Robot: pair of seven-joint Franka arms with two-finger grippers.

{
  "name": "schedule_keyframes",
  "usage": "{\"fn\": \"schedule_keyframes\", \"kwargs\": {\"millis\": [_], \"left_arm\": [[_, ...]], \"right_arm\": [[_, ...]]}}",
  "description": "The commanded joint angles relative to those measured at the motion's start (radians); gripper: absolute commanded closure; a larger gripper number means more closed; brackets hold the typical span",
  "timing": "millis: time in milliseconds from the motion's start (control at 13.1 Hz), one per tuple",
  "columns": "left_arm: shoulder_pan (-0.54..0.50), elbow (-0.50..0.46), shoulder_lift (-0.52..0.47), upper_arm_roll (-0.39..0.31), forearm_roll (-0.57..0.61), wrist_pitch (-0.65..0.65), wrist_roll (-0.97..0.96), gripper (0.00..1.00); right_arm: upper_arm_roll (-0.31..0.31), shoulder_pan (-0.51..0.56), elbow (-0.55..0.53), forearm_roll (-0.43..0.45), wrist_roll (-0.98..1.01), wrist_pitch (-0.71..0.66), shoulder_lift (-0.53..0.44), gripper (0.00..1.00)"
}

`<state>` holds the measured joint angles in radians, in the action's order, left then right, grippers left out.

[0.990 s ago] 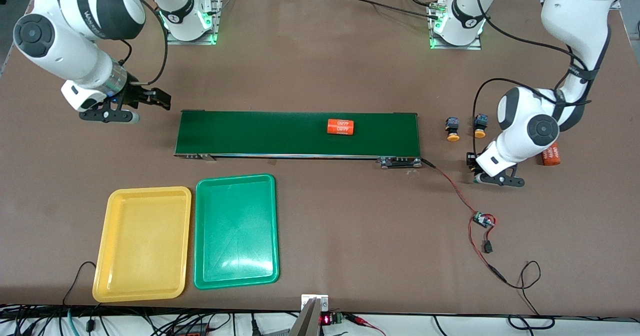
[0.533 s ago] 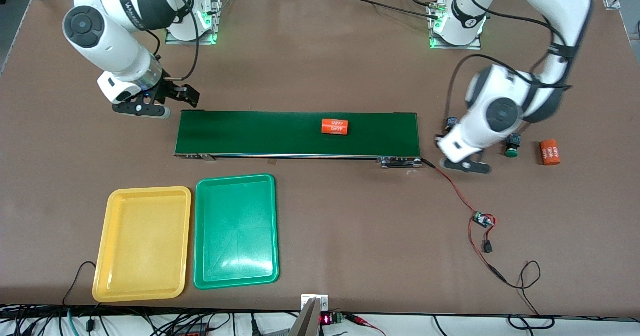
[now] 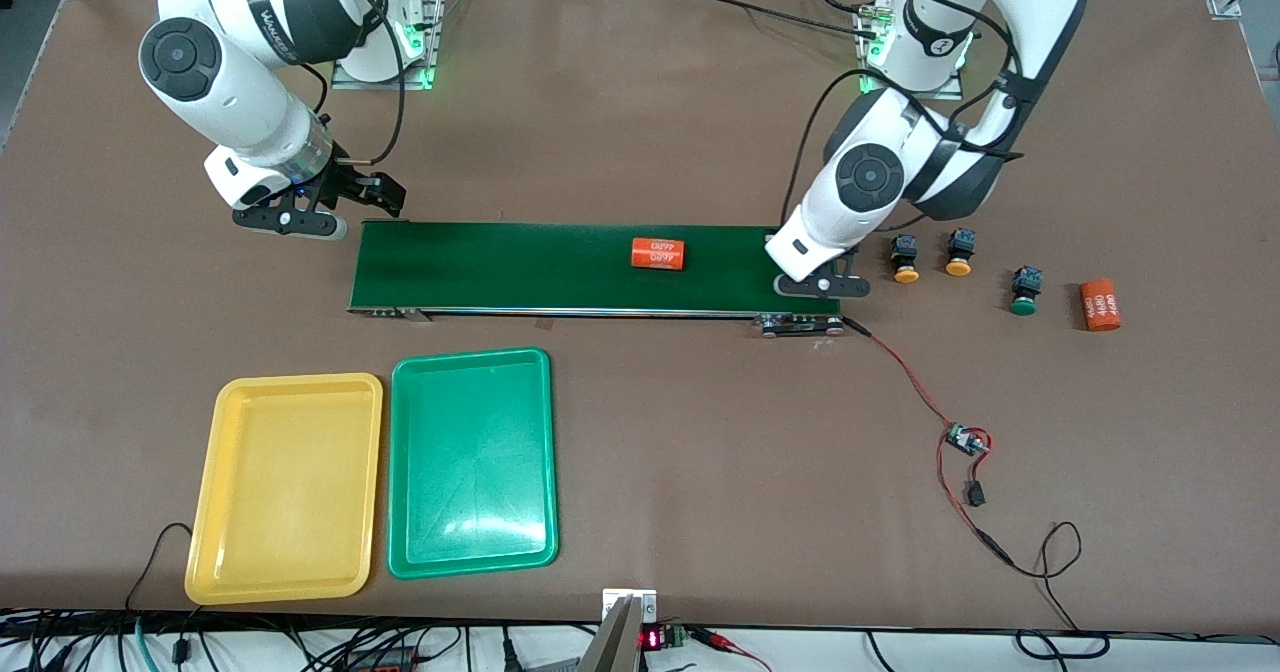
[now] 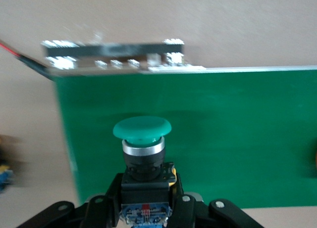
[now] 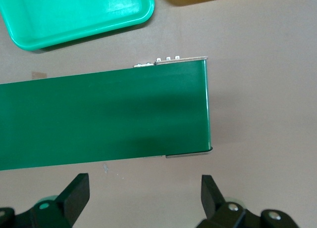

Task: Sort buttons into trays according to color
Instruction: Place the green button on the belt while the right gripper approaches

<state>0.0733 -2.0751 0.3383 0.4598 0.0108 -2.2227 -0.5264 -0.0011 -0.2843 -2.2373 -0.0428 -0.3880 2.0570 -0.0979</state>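
My left gripper (image 4: 146, 191) is shut on the dark body of a green button (image 4: 142, 139), held over the end of the dark green belt (image 4: 223, 139) at the left arm's end. In the front view the left hand (image 3: 805, 252) hides that button. Two orange-yellow buttons (image 3: 906, 258) (image 3: 959, 252) and one green button (image 3: 1022, 290) stand on the table beside that belt end. My right gripper (image 3: 372, 192) (image 5: 145, 193) hangs open and empty by the belt's other end. The yellow tray (image 3: 285, 487) and green tray (image 3: 470, 462) lie side by side, nearer the front camera than the belt.
One orange cylinder (image 3: 659, 253) lies on the belt (image 3: 500, 262); another (image 3: 1099, 305) lies on the table past the green button. A red wire with a small board (image 3: 965, 440) runs from the belt's end toward the table's front edge.
The left arm swung from the table near the loose buttons to over the belt's end, carrying the green button. The right gripper came up to the belt's other end. The cylinder drifted along the belt.
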Motion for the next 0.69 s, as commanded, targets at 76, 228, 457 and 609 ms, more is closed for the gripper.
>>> {"fn": "schedule_keyframes", "kwargs": {"millis": [76,228,457,609], "left_arm": [[0.034,-0.008,0.037,-0.003,-0.046,-0.041,-0.027,0.77],[0.034,-0.007,0.042,-0.006,-0.046,-0.043,-0.034,0.6],[0.022,0.003,0.007,-0.013,-0.046,-0.031,-0.035,0.0],[0.002,0.015,-0.054,-0.015,-0.046,0.042,-0.035,0.0]], "right_arm": [[-0.007,0.033,0.011,0.015,0.033,-0.001,-0.005,0.0],[-0.007,0.059,0.018,0.015,0.066,-0.005,-0.005,0.0],[-0.007,0.086,0.021,0.015,0.115,-0.008,-0.006,0.0],[-0.007,0.115,0.03,0.015,0.15,-0.014,-0.006,0.0]]}}
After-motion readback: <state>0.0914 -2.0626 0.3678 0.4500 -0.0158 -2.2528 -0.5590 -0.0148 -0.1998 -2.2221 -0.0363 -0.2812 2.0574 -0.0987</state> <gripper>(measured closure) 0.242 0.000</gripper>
